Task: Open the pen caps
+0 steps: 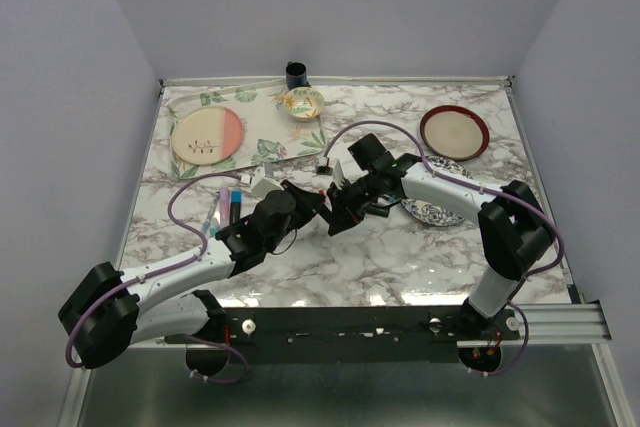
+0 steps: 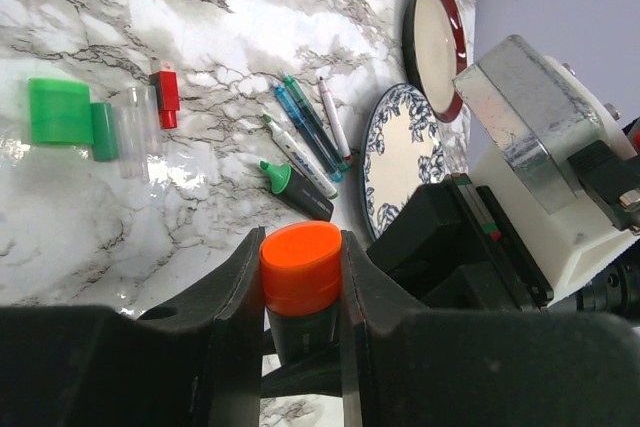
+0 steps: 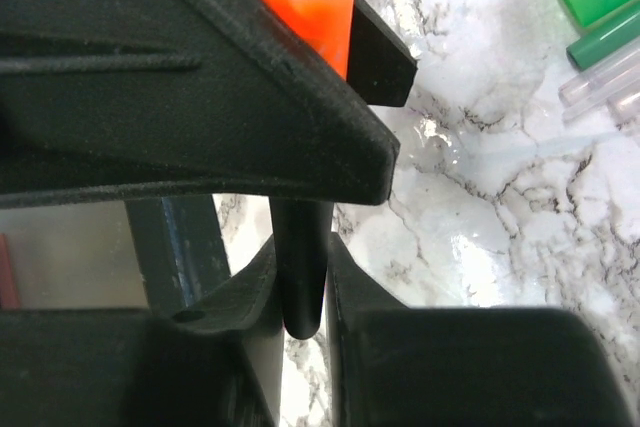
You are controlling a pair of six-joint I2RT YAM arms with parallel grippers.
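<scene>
Marble counter [image 1: 400,257] fills the top view, w/ both arms bent inward so their hands meet near its middle. Far left, a pink-and-cream plate [image 1: 206,134] lies on a leaf-print mat [image 1: 270,132]. Far right is a red-rimmed plate [image 1: 454,131]. Nearer, a blue-patterned plate [image 1: 440,212] sits partly under the right arm. A small bowl [image 1: 303,102] & a dark cup [image 1: 296,73] stand at the back edge.

Left hand [image 2: 300,247] is clamped on the orange cap [image 2: 300,272]: both fingers press its sides, cap top facing the wrist cam. Right hand [image 3: 298,285] is clenched round the black highlighter body [image 3: 298,247], tail end poking out btwn its fingers. In the left wrist view the cap sits on the body's end w/ no gap showing. The whole marker is held off the counter btwn the two hands, approx centre.

Loose bits on the counter, left wrist view:
- A green cap [image 2: 60,112] touches a smaller green piece [image 2: 104,131], w/ clear tubes [image 2: 135,127] next to them.
- A red cap [image 2: 166,97] lies just beside the tubes.
- A second black highlighter [image 2: 305,199] w/ a green end lies near the blue-patterned plate.
- Thin pens [image 2: 310,132] lie side by side next to that highlighter.
</scene>
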